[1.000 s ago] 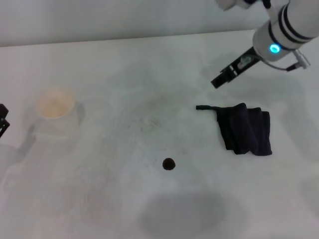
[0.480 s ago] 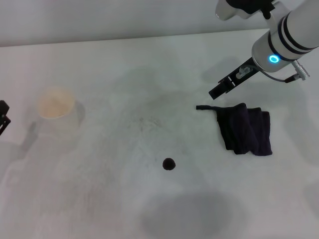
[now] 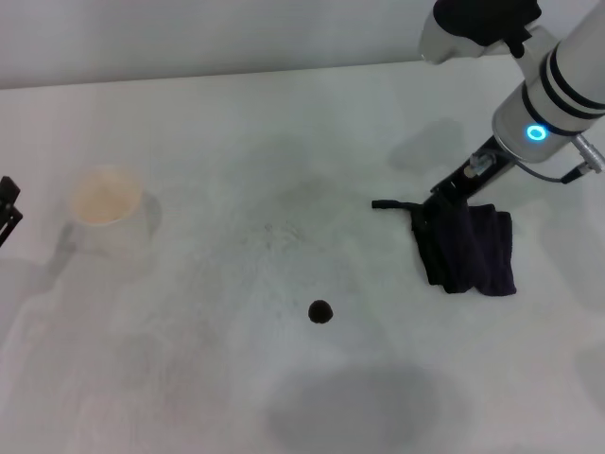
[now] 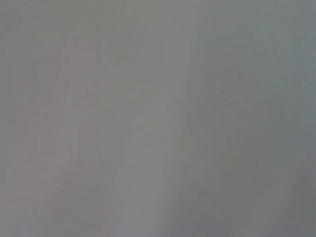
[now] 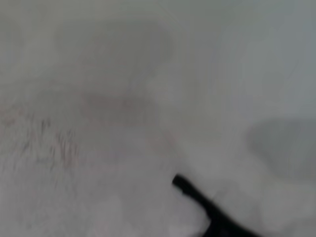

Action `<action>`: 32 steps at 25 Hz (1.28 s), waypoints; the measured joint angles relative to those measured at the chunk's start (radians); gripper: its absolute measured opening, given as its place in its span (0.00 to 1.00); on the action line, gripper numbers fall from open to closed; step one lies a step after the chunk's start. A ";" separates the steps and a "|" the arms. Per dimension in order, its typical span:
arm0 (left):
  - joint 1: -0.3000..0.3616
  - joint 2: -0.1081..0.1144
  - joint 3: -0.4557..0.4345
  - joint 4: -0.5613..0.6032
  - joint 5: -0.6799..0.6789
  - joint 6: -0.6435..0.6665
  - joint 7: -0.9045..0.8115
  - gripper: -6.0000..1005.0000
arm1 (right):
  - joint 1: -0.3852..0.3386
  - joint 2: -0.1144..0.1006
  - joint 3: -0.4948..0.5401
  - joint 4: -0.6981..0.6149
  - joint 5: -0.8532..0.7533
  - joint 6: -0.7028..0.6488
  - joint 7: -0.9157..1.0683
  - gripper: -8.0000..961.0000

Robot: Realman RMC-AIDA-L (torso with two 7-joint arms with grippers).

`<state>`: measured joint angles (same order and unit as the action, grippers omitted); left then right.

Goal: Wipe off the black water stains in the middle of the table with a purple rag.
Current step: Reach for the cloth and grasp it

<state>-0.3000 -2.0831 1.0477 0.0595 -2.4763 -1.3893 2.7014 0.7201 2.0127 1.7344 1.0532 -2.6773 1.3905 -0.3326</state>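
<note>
The purple rag (image 3: pixel 468 248) lies folded on the right of the white table (image 3: pixel 236 142), its thin tail (image 3: pixel 388 204) pointing left. My right gripper (image 3: pixel 444 195) reaches down to the rag's far left corner, at or just above the cloth. The black water stain (image 3: pixel 320 311) is a small round blot in the middle of the table, well left of and nearer than the rag. In the right wrist view only the rag's tail (image 5: pixel 197 195) and the bare table (image 5: pixel 98 98) show. My left gripper (image 3: pixel 8 212) sits parked at the far left edge.
A translucent cup (image 3: pixel 106 199) with pale orange contents stands on the left of the table. Faint grey smudges (image 3: pixel 284 232) mark the tabletop around the centre. The left wrist view shows only a blank grey surface (image 4: pixel 158 118).
My right gripper has come down and toward the rag, from above the table behind it to the rag's far left corner. Rag and stain have not moved.
</note>
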 joint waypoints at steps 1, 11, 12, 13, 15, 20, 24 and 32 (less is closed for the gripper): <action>0.000 0.000 0.000 0.000 0.000 0.000 0.000 0.89 | 0.002 0.000 0.000 0.000 -0.001 0.017 0.007 0.83; -0.015 0.003 0.000 0.000 0.000 0.001 0.003 0.89 | 0.012 -0.004 0.002 0.003 -0.034 0.101 0.065 0.82; -0.015 0.003 0.000 0.000 0.000 0.001 0.007 0.89 | 0.011 -0.003 0.002 -0.001 -0.045 0.097 0.070 0.82; -0.015 0.003 0.000 0.000 0.000 0.001 0.007 0.89 | 0.010 -0.003 0.001 -0.006 -0.052 0.092 0.072 0.82; -0.016 0.002 0.000 0.000 0.000 0.001 0.022 0.89 | 0.007 -0.003 -0.003 -0.012 -0.054 0.081 0.073 0.82; -0.016 0.001 0.000 0.000 0.000 0.001 0.024 0.89 | 0.005 -0.001 -0.008 -0.043 -0.055 0.048 0.073 0.82; -0.016 0.001 0.000 0.000 0.000 0.001 0.024 0.89 | 0.011 0.000 -0.009 -0.088 -0.055 0.031 0.072 0.82; -0.018 0.002 0.000 0.000 0.001 0.000 0.025 0.89 | 0.018 0.001 -0.026 -0.108 -0.055 0.018 0.067 0.73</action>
<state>-0.3178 -2.0808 1.0477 0.0598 -2.4757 -1.3897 2.7259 0.7383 2.0133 1.7087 0.9450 -2.7321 1.4082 -0.2660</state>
